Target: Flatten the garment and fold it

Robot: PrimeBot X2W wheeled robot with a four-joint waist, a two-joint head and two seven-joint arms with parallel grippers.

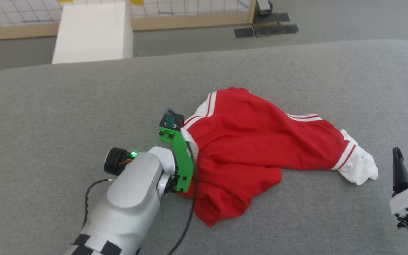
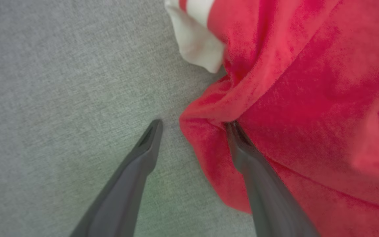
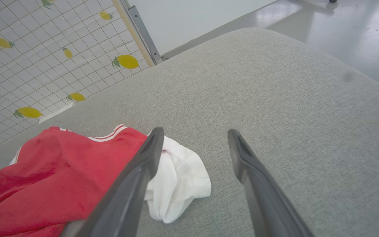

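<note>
Head view: the red jersey-style shirt with white sleeves and striped trim (image 1: 253,141) lies crumpled near the middle of the grey fabric-covered surface (image 1: 83,99). One white sleeve trails toward the right edge, and a red flap hangs back toward the near edge. Nothing is flattened yet.

Risks, as I judge them:
- The left side of the shirt is bunched into a thick ridge. If I close there, I probably pinch several layers, and a pull would drag the whole heap instead of spreading it.
- One finger tip sits in a crease, so it could snag cloth when lifted.
- A grab on the loose sleeve end alone would stretch the sleeve and leave the body rumpled.
- With both ends taken unevenly, the shirt may twist.

Jaws:
- Left gripper (image 2: 194,122): spread wide and holding nothing. One finger is over bare surface and the other has its tip tucked against a red fold, with the ridge edge between them.
- Right gripper (image 3: 195,130): also spread wide and empty, near the right edge just beside the white sleeve. Its fingers do not touch the sleeve.
</note>
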